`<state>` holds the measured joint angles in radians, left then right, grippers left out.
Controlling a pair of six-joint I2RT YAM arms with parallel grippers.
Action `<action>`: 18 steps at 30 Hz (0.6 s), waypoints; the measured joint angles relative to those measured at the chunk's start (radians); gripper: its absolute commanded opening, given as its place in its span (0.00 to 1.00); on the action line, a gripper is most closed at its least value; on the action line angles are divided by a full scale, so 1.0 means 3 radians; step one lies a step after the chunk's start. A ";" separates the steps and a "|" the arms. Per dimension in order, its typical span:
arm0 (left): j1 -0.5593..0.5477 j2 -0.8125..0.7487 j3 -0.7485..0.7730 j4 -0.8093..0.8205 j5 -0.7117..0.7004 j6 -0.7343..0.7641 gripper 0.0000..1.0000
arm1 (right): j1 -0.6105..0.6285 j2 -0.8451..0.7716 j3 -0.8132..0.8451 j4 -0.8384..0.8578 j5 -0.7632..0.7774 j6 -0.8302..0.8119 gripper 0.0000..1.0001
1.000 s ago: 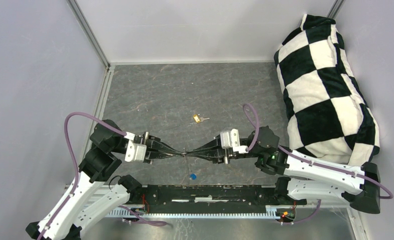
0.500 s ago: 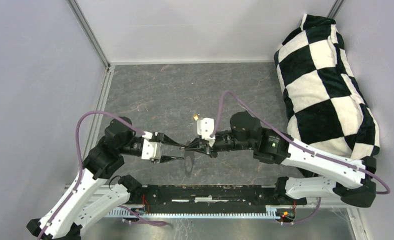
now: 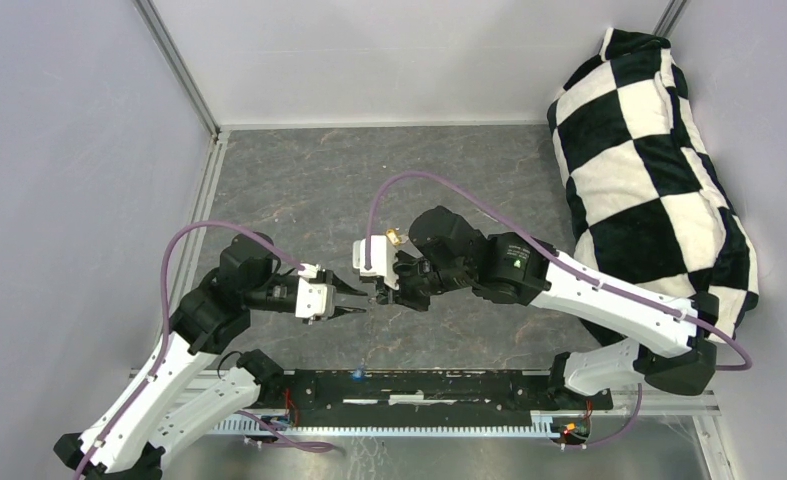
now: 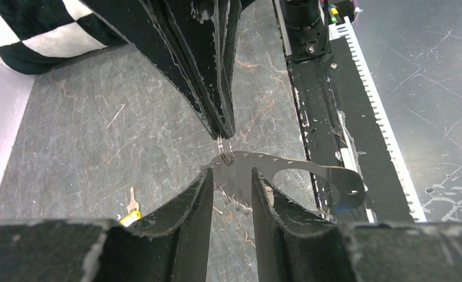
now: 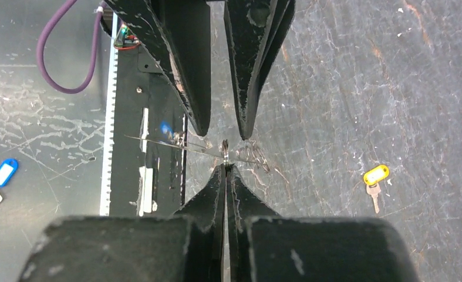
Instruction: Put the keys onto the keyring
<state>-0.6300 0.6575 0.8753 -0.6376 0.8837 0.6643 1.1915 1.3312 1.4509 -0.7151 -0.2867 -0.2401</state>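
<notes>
**Top view.** The left gripper (image 3: 357, 302) and right gripper (image 3: 377, 293) meet tip to tip over the table (image 3: 299, 190). The gold key (image 3: 394, 237) lies just behind the right wrist, and a cushion (image 3: 649, 170) lies at far right.

**Left wrist view.** The left jaws stand parted. The flat end of the keyring (image 4: 293, 171) crosses the gap at their tips.

**Right wrist view.** The right jaws are pressed together on the keyring's small wire loop. The gold key rests on the table, well to the right.
</notes>
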 measured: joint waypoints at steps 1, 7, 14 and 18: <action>0.0000 0.0001 0.0000 -0.0001 0.0006 0.0000 0.36 | 0.0000 0.0020 0.0027 -0.0053 0.0004 -0.0001 0.01; 0.0000 0.0019 0.0000 0.0074 0.0135 -0.0010 0.31 | 0.0000 0.0083 0.0075 -0.0136 -0.0015 0.0004 0.01; 0.0000 0.0099 -0.0008 0.0173 0.0259 -0.0065 0.27 | 0.0004 0.0173 0.0135 -0.0172 -0.0028 0.0011 0.01; 0.0000 0.0106 -0.0024 0.0156 0.0290 -0.0065 0.27 | 0.0015 0.0188 0.0159 -0.0197 -0.0036 0.0013 0.00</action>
<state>-0.6300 0.6891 0.8680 -0.5907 0.9707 0.6449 1.1961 1.3876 1.4986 -0.7742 -0.2974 -0.2363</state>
